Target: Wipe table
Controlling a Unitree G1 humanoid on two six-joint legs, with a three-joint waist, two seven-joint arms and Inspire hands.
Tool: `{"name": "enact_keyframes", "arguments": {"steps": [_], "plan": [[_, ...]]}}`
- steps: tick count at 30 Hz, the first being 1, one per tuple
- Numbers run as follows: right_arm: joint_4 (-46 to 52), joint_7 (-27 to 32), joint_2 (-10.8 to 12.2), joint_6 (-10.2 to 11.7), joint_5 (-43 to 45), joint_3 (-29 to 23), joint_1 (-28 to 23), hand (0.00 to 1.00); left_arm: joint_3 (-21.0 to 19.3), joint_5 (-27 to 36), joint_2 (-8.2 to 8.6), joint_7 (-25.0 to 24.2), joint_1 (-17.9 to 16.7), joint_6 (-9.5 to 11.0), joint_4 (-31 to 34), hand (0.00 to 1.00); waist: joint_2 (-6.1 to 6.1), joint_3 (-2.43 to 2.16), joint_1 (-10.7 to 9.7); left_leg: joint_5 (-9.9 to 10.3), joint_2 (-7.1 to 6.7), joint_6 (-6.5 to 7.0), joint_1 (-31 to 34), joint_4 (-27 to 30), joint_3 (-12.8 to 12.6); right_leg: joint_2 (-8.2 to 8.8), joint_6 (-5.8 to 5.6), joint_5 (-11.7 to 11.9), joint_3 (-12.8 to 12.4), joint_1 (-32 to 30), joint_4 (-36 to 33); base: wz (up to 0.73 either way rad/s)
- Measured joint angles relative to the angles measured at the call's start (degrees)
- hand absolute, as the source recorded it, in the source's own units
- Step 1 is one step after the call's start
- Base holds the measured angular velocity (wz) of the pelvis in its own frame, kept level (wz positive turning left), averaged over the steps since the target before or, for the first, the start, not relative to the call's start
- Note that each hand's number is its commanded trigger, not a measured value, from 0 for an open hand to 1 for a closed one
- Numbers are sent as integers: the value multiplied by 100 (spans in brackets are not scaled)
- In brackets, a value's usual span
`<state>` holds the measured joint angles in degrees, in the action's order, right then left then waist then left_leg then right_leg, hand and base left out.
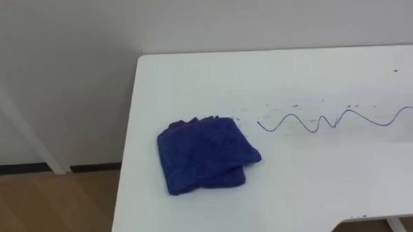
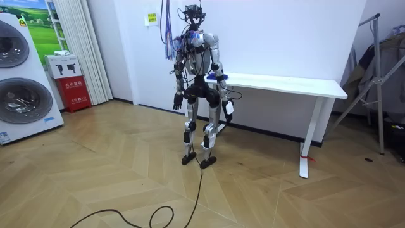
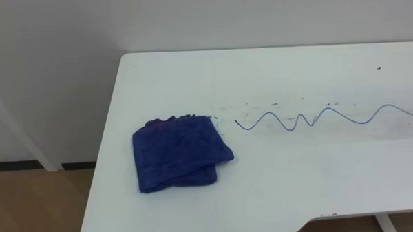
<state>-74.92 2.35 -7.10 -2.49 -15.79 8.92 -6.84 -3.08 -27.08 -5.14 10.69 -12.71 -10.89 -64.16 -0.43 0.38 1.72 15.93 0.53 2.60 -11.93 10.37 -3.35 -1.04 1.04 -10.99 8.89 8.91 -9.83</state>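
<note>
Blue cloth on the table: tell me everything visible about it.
The blue cloth looks like soft terry towelling, folded into a rough square, with layered edges showing on its near right side and a rumpled far edge. It lies flat near the left end of the white table, just left of where the wavy pen line begins, not touching it. Only the table touches it.
</note>
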Motion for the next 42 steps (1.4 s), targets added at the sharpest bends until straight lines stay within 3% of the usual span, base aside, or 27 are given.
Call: {"name": "enact_keyframes", "arguments": {"steps": [16,22,27,31,34,36,40,42], "plan": [[131,-5,0,19,16,-23,4,0,-63,0,-9,129,-15,96,7,0,-2,-2,-5,0,-4,0,30,-10,18,1,0,0,-6,-28,19,0],[-37,-49,-2,-4,-564,-217,-13,0,-81,4,-6,-18,-80,86,6,0,-19,-8,-32,0,-4,0,30,-10,42,30,0,0,-3,-27,7,2],[-185,13,-41,-49,-1119,-1087,-269,0,-594,-7,-10,-127,-163,-33,93,0,-58,-27,-215,0,-1,0,5,-50,19,21,2,-3,-11,-20,15,1],[-351,232,-152,-279,-1255,-1650,-442,0,-796,35,-77,-122,-254,-66,288,0,-135,-44,-423,-1,-16,1,5,-21,20,36,-9,-17,-15,-15,-7,0],[-382,438,-200,-446,-1278,-2346,-520,0,-1093,42,-120,-113,-227,-19,343,0,-217,-31,-496,-1,-9,1,-32,-18,-52,25,-10,-19,-110,-23,-31,-17],[-337,742,-300,-521,-1429,-2874,-468,0,-1248,43,-177,-76,-185,-6,354,0,-272,-31,-495,-1,1,2,-94,-76,-160,-5,-5,-20,-279,-78,-94,-36],[-110,1310,-550,-523,-1539,-3283,-262,0,-1248,49,-302,5,-170,41,406,0,-362,-24,-511,3,-7,9,-88,-86,-263,-14,-9,-10,-374,-208,-200,-19],[462,1742,-720,-503,-1501,-3318,-146,0,-1244,63,-348,41,-211,75,522,0,-378,-21,-515,2,-19,27,-70,-165,-295,-35,-17,-3,-397,-293,-237,-16]]}}
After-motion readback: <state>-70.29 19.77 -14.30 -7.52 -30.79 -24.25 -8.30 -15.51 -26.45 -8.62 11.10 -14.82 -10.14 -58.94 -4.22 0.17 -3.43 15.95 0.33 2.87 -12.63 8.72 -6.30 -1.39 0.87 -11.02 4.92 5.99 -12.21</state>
